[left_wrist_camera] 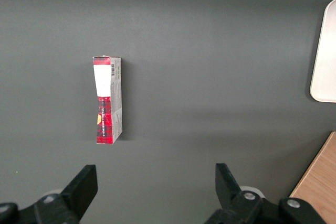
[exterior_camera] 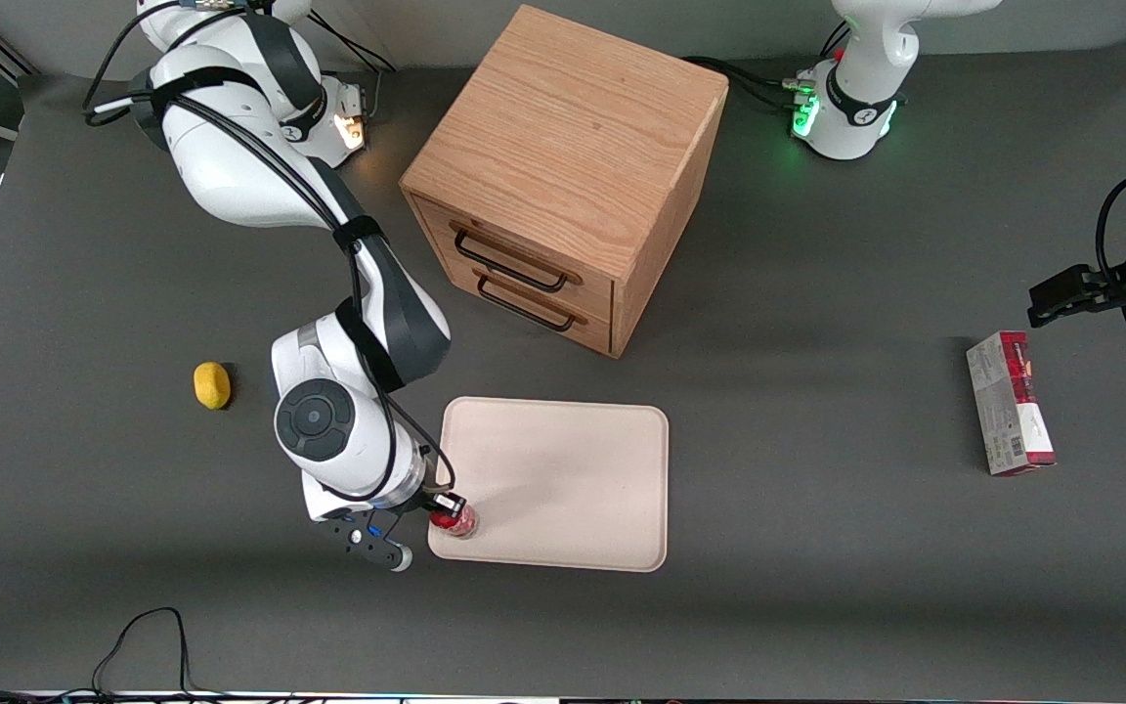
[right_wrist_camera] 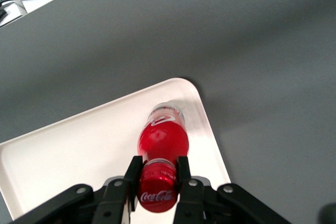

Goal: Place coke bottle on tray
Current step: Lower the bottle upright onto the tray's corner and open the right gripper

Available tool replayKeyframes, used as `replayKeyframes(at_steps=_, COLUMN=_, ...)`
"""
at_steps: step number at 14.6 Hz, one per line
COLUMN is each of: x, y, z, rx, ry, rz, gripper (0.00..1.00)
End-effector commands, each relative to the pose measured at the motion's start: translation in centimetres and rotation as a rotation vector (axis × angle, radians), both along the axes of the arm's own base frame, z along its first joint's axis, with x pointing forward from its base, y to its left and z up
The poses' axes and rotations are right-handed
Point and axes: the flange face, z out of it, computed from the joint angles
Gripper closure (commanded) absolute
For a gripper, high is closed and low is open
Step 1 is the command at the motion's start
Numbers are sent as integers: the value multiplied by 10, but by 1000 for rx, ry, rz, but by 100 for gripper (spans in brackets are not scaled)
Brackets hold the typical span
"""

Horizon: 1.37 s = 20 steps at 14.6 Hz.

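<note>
The coke bottle [exterior_camera: 454,521] has a red cap and red label. It stands upright over the corner of the cream tray [exterior_camera: 573,469] nearest the front camera at the working arm's end. My gripper [exterior_camera: 448,508] is shut on the bottle at its cap. In the right wrist view the two black fingers [right_wrist_camera: 132,172] clamp the cap of the bottle [right_wrist_camera: 163,140], and its clear base is at the tray [right_wrist_camera: 68,156] surface near the rounded corner. I cannot tell if the base rests on the tray.
A wooden two-drawer cabinet [exterior_camera: 563,176] stands farther from the front camera than the tray. A yellow lemon-like lump [exterior_camera: 212,384] lies toward the working arm's end. A red-and-grey carton [exterior_camera: 1010,401] lies toward the parked arm's end; it also shows in the left wrist view [left_wrist_camera: 107,99].
</note>
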Motion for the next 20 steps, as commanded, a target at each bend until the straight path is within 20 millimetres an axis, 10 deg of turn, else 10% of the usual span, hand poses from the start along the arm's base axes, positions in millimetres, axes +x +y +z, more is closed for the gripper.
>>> replayKeyframes(at_steps=1, x=3, y=6, z=8, rx=-4, ry=-35, rz=-23, gripper=100)
replayKeyframes(at_steps=2, x=3, y=6, z=8, rx=-7, ry=-37, rz=-19, gripper=67)
replayKeyframes(at_steps=3, x=3, y=6, z=7, rx=-38, ry=-51, rz=-4, gripper=8)
replayKeyframes(at_steps=4, x=1, y=13, z=6, rx=-67, ry=-73, rz=13, gripper=0)
replayKeyframes(at_steps=20, x=1, y=14, z=7, rx=-65, ry=-78, rz=-1, gripper=0)
